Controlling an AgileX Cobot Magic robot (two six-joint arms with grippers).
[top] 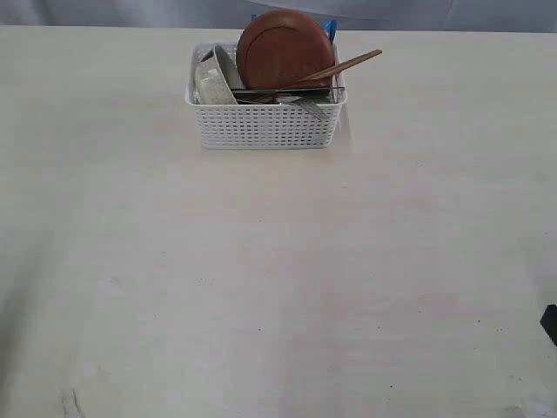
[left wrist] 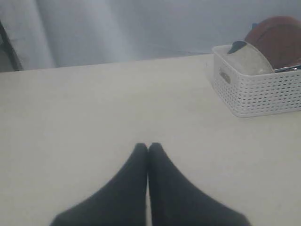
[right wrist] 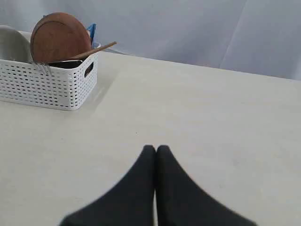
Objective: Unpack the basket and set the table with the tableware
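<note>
The white perforated basket (top: 265, 124) stands at the far middle of the pale table (top: 278, 261). In it a round brown wooden plate (top: 283, 48) leans on edge. An off-white bowl (top: 216, 78) is tipped at the basket's left end, and wooden chopsticks (top: 348, 64) poke out over the right rim above steel cutlery (top: 300, 97). The basket (left wrist: 263, 92) also shows in the left wrist view and the basket (right wrist: 47, 82) in the right wrist view. My left gripper (left wrist: 148, 147) is shut and empty, far from the basket. My right gripper (right wrist: 156, 149) is likewise shut and empty.
A blue packet (top: 329, 28) peeks out behind the plate. A grey curtain (right wrist: 188, 28) hangs past the table's far edge. A dark bit of the right arm (top: 549, 324) shows at the exterior view's right edge.
</note>
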